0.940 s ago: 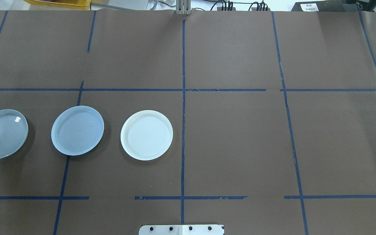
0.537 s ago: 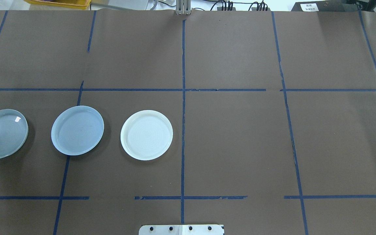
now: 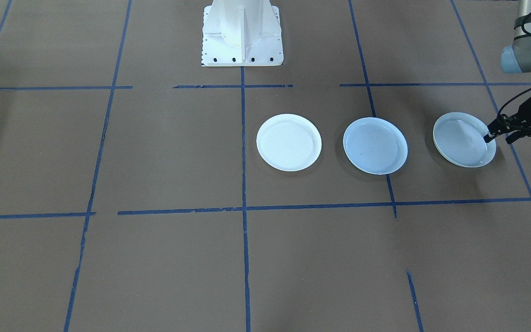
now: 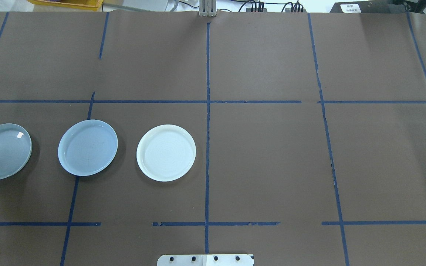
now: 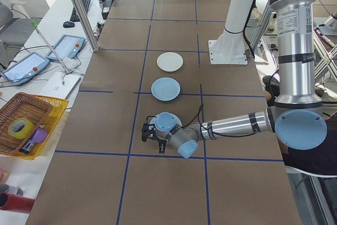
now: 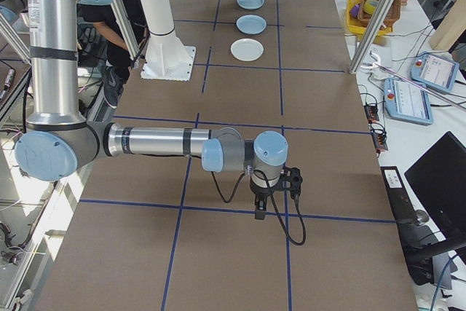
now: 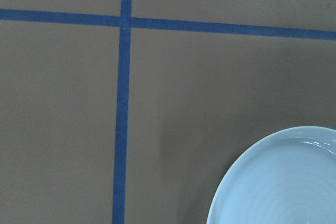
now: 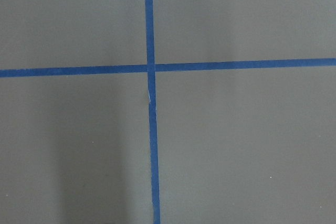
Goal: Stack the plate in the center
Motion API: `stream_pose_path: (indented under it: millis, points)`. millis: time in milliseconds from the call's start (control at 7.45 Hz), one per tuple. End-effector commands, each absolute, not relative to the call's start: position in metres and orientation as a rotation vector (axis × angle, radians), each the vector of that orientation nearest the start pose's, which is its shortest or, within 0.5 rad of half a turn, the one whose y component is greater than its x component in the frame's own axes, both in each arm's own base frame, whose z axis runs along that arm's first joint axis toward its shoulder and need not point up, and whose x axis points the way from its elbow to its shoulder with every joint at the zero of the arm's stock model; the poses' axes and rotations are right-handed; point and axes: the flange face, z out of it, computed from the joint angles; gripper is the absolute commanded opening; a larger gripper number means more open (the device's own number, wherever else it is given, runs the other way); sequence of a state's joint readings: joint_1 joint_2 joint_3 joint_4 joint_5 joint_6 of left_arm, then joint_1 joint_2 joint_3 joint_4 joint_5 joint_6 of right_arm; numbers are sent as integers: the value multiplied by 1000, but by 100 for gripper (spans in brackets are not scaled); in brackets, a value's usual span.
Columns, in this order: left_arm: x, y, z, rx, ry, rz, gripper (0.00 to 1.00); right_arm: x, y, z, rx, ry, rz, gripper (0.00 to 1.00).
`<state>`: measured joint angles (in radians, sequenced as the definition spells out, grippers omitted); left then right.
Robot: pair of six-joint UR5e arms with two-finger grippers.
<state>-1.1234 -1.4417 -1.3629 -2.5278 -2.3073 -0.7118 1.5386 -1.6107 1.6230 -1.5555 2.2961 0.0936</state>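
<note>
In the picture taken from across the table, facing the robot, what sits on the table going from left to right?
Bright white plate → pale bluish plate → greyish ringed plate → left gripper at that plate's right rim.

A robotics lab. Long table (image 5: 174, 183) covered in brown paper, marked off into squares with blue tape (image 4: 208, 111). Two industrial arms on a white pedestal (image 3: 241, 32) bolted at the 12 o'clock edge in the front-facing view. Side bench at 9 o'clock in the left view, holding control tablets (image 5: 23, 67), a keyboard (image 5: 84, 5), a mouse (image 5: 68, 24) and a wicker basket (image 5: 23, 122) with a tape roll. Aluminium frame posts (image 5: 79, 9), loose cables and a dark monitor (image 6: 440, 187) at 4 o'clock in the right view.
</note>
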Motion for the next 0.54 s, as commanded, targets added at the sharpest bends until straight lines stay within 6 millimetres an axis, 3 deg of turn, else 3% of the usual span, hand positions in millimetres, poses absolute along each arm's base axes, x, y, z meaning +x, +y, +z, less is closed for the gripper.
stream_pose_path:
  millis: [0,403]
  points:
    - [135,-424,715,102,919,-6,67,52,-479,654,-19,-726,49,100]
    - [141,-424,714,99,920,8,61,52,-479,654,-19,-726,47,100]
